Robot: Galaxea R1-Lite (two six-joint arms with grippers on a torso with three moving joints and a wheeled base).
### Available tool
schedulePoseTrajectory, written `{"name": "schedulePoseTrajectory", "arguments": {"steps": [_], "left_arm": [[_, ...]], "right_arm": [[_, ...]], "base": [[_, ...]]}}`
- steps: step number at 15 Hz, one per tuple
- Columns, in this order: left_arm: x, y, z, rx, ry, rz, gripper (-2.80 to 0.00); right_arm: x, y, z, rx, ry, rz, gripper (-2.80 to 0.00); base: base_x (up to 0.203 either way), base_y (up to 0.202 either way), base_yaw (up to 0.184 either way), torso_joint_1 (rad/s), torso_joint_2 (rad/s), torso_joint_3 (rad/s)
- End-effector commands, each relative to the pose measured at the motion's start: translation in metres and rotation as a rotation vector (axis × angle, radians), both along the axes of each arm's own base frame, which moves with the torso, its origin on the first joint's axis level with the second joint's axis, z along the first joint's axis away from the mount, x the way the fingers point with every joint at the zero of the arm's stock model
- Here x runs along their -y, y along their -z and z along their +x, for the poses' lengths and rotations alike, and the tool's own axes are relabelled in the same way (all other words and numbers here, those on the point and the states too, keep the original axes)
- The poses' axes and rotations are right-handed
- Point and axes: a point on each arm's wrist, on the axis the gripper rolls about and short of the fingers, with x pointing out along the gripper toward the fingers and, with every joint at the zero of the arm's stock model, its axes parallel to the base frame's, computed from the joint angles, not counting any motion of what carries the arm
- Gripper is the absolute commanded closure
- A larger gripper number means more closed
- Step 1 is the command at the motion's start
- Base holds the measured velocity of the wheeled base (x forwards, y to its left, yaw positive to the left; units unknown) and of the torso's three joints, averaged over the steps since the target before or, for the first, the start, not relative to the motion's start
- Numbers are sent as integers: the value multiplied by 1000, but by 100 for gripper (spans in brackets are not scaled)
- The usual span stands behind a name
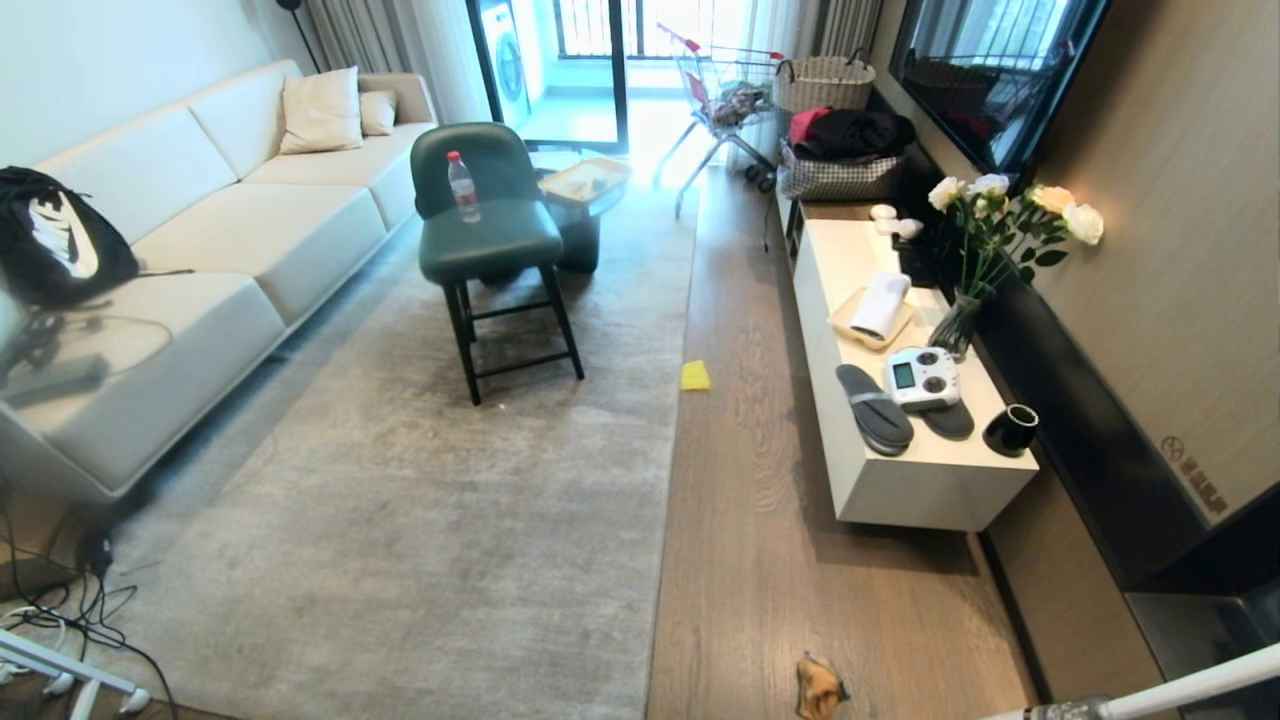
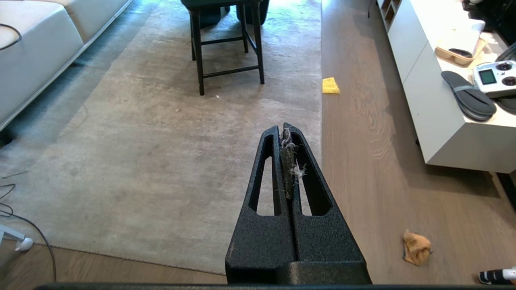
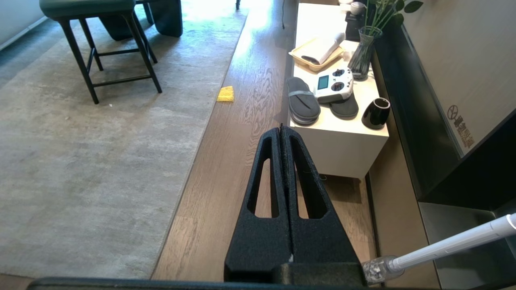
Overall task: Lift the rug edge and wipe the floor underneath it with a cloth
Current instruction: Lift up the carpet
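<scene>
- Nearest of all, the cloth [image 1: 819, 688] lies crumpled on the floor [image 1: 760, 520], at the near end of the bare plank strip, a little right of the rug edge [image 1: 665, 480] and apart from it.
- The left gripper [image 2: 285, 129] hangs above the rug, its fingers pressed together with only grey lint caught between them; it holds nothing else.
- The right gripper [image 3: 281, 131] hangs above the planks near the cabinet's near corner, fingers pressed together and empty.
- A white pole [image 1: 1180, 690] slants in at the near right corner.
- The rug edge runs straight from near to far, lying flat, with wood planks to its right.
- Right of the planks stands a white cabinet [image 1: 900, 490] bearing a black cup [image 1: 1011, 429], dark slippers [image 1: 874, 407], a white controller [image 1: 922, 377], a tray with a rolled towel [image 1: 880, 305] and a vase of flowers [image 1: 990, 250].
- Midway along, a flat yellow square [image 1: 695, 376] sits on the planks, touching or just beside the rug edge.
- On the rug stands a green chair [image 1: 490, 235] with a bottle [image 1: 463, 187] on its seat.
- A cream sofa [image 1: 220, 240] lines the left side, a black bag [image 1: 55, 235] on it.
- Farthest off are a shopping cart [image 1: 725, 95] and a woven basket [image 1: 825, 80].
</scene>
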Motion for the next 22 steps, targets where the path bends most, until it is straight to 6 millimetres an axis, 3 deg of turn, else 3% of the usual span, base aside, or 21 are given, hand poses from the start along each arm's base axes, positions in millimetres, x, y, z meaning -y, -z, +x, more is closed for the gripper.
{"name": "schedulePoseTrajectory", "arguments": {"steps": [1,22], "left_arm": [[0,0,0,0,0,-1,0],[0,0,0,0,0,-1,0]], "right_arm": [[0,0,0,-1,0,-1,0],[0,0,0,0,-1,7,0]], "base": [[0,0,0,-147,317,178],[0,0,0,-134,328,189]]}}
